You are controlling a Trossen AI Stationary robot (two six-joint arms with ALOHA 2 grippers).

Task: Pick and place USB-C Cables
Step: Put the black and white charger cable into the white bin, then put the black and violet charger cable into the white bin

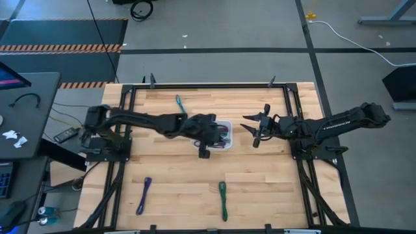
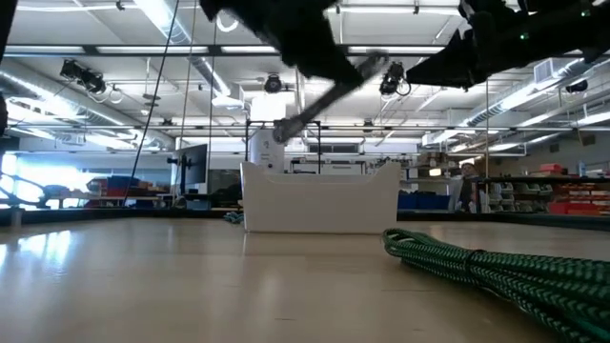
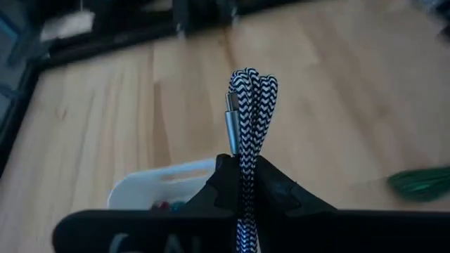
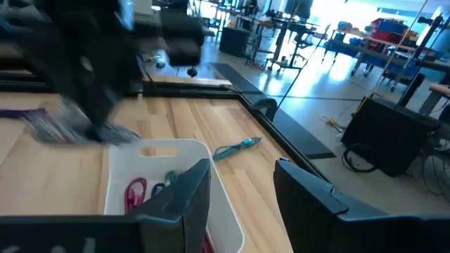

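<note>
My left gripper hovers at the near left corner of the white bin and is shut on a black-and-white braided cable bundle. The bin holds red and teal cables. My right gripper stands open just right of the bin, touching nothing. Three cable bundles lie flat on the table: a teal one far of the bin, a purple one near left, and a green one near centre. My left gripper pinches the braided bundle between its two fingers. The looped end with a silver plug sticks out past the fingertips. In the low view the bundle is lifted clear and slants above the bin.
Black rails frame the wooden table on its left, right and far sides. A desk with small items stands beyond the left edge. Bare wood lies between the purple and green cables.
</note>
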